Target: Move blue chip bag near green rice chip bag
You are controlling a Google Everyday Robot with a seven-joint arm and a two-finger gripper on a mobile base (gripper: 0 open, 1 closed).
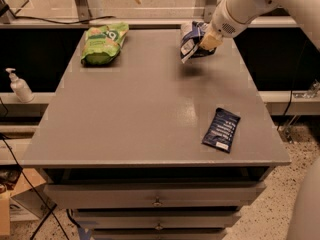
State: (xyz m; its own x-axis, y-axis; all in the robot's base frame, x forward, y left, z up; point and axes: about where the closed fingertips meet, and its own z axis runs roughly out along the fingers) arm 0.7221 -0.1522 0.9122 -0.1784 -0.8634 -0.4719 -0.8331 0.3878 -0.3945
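Grey tabletop (150, 119) spreads beneath the gripper (209, 40), which hangs over the far right part of the surface at the end of the white arm (245, 6) that reaches in from the upper right. Its tan fingers (212, 41) are pinched on the right edge of the blue chip bag (190, 41), a crinkled dark-blue bag with white patches that dangles to the left of the claw, tilted, with its lower end pointing down. A soft shadow (192, 71) lies on the table directly below the bag, and the bag appears to hang clear of the surface. The green rice chip bag (104, 43) lies flat on the table well to the left of the claw, near the far left corner, apart from the blue bag. A smaller flat dark-blue packet (221, 129) with white text lines lies well below the claw in the camera view, close to the table's right edge and nearer the front. Far to the left of the claw, off the table, a white pump bottle (20, 86) stands on a lower ledge. Under the tabletop, toward the front, drawer fronts (157, 196) with small knobs are visible.
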